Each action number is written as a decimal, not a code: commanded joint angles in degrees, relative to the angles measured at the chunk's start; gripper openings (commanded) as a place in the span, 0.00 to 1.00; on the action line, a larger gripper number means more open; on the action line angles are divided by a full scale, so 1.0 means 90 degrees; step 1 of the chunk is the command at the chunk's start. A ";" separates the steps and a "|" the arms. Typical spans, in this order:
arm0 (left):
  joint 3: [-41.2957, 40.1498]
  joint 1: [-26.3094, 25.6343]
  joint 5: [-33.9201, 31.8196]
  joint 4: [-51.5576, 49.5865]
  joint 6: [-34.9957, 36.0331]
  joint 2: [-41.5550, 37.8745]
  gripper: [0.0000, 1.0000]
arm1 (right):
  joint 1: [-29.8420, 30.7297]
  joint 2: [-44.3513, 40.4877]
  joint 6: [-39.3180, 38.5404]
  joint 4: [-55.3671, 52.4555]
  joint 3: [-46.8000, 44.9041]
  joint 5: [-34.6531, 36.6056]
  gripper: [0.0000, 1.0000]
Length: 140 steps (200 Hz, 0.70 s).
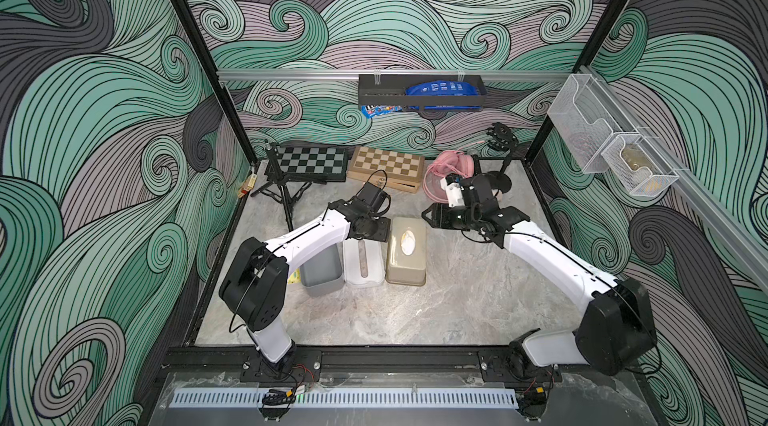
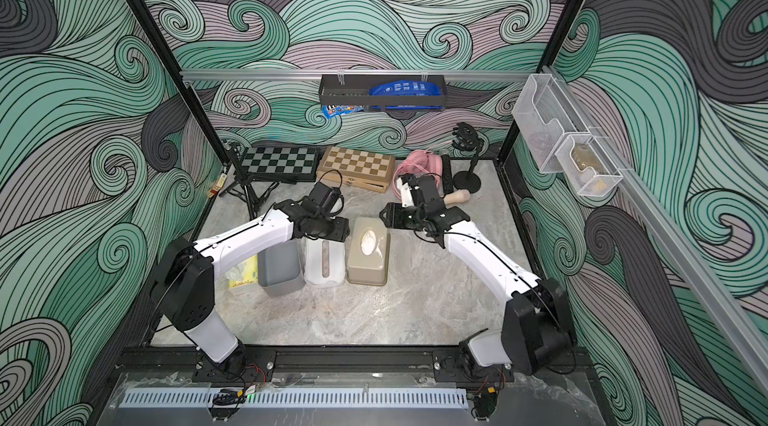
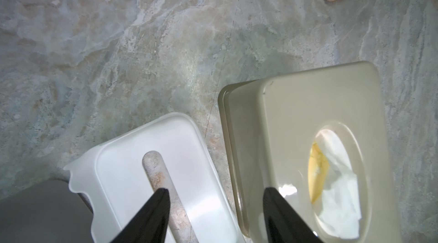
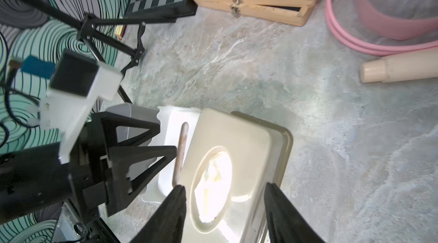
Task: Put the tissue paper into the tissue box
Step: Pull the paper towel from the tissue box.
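Remote tally of the cell, kind by kind.
I count one beige tissue box (image 1: 405,274), one white slotted cover (image 1: 353,266), one grey tub (image 1: 322,286), one yellow tissue pack (image 2: 242,274), two chessboards, a dark chessboard (image 1: 311,161) and a wooden chessboard (image 1: 386,164), one rolling pin (image 4: 398,68), one tripod (image 4: 87,29), and three wall baskets: a black basket (image 1: 382,97), a large mesh basket (image 1: 579,124) and a small mesh basket (image 1: 636,172).

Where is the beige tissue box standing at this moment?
In a top view the beige tissue box stands near the table's middle, close beside the white slotted lid, on that lid's right.
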 commanded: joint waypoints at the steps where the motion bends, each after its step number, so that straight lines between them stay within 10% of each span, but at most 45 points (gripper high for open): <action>1: -0.0172 0.0146 -0.0034 0.0426 -0.0141 -0.0432 0.66 | 0.0491 0.0420 0.0008 -0.1045 0.0172 0.1084 0.56; 140: -0.0732 0.0515 0.0620 0.0744 -0.0136 -0.0486 0.66 | 0.1447 0.1701 0.0053 -0.1098 0.0979 0.1177 0.42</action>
